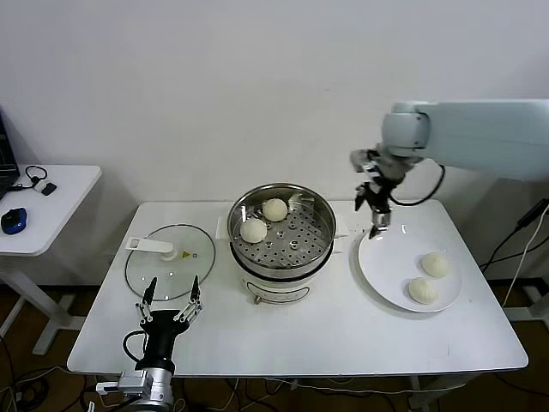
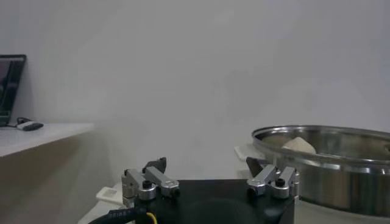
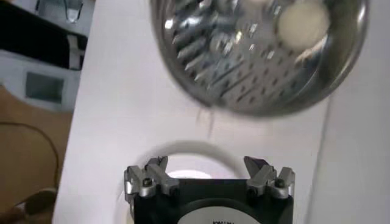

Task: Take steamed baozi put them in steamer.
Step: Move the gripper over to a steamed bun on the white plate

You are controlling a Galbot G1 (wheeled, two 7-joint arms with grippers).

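the four buns are smooth, domed and cream-white; two (image 1: 263, 220) lie on the holed tray inside the shiny steel steamer (image 1: 319, 215) at the middle of the bench (image 1: 343, 326); two more (image 1: 429, 277) rest on the white plate (image 1: 382, 262) to its right; my right hand (image 1: 376, 216) hangs above the plate's near-steamer edge, spread as wide as it goes, gripping nothing and touching nothing; my left hand (image 1: 171, 296) waits at the bench's front edge beside the glass lid (image 1: 176, 273), fingers apart and empty; the lid bears a small yellow sticker i cannot read
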